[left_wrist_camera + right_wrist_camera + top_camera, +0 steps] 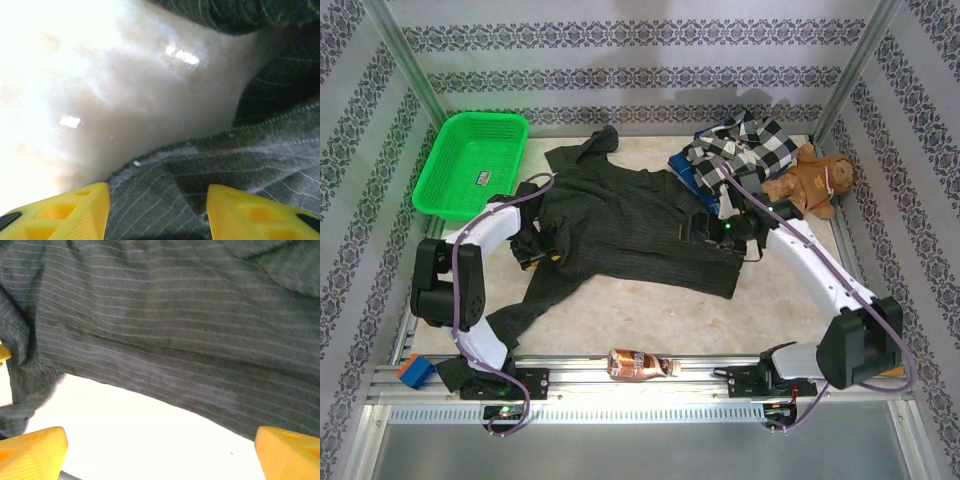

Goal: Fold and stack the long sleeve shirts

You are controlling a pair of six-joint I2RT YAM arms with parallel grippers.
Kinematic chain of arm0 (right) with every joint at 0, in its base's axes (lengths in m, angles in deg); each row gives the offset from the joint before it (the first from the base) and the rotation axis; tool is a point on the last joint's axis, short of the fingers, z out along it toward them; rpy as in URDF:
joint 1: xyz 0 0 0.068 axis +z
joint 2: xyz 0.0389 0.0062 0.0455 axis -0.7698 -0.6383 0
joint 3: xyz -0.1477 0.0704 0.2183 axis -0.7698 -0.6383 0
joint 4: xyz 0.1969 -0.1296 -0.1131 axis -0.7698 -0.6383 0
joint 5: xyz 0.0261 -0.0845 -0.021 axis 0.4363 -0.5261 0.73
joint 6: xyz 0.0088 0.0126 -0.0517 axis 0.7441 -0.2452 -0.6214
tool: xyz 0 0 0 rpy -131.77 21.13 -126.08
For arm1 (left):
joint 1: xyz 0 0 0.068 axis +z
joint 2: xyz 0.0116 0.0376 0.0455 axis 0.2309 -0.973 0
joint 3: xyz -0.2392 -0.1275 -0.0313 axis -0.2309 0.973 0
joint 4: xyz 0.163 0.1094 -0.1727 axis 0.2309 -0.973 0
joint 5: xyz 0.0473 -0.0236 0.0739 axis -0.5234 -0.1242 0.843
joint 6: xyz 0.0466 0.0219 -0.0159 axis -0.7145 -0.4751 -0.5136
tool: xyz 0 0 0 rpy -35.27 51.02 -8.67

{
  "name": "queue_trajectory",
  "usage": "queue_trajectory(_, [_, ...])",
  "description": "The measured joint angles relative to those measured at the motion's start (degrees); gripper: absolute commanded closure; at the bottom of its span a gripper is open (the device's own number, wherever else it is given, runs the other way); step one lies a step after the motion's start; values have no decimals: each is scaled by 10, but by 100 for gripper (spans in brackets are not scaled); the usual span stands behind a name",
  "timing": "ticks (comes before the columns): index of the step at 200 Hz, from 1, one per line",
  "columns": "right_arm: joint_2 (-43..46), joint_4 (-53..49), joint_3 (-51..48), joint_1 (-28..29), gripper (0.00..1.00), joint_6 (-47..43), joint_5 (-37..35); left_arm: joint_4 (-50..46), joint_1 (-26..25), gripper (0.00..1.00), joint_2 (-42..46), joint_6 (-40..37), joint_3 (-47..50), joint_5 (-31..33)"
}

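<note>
A large dark charcoal pinstriped button-up shirt (630, 220) lies spread open across the middle of the pale marble-look table (650, 320), one long sleeve trailing toward 7 o'clock. At 1 o'clock sits a crumpled black-and-white checked flannel shirt (745, 148), resting on a folded blue garment (688, 170); a brown teddy bear (815, 180) lies just beside them at 2 o'clock. A green plastic mesh basket (470, 165) stands at 10 o'clock, and a small brown bottle (640, 365) lies on its side on the rail at 6 o'clock. The left gripper (533, 248) is down at the charcoal shirt's 9 o'clock edge; its yellow fingers (75, 210) stand about half apart with pinstriped cloth lying between them, not clamped. The right gripper (705, 228) is at the shirt's 3 o'clock side, its yellow fingers (30, 450) spread wide high above the cloth, holding nothing.
</note>
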Motion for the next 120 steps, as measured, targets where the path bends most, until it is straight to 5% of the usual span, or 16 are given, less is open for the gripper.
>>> queue_trajectory(68, [61,-41,-60,-49,4,0,10,24,3,50,-27,-40,3,18])
queue_trajectory(120, [87,-57,-81,-58,6,6,-1,59,3,74,-35,-42,35,0])
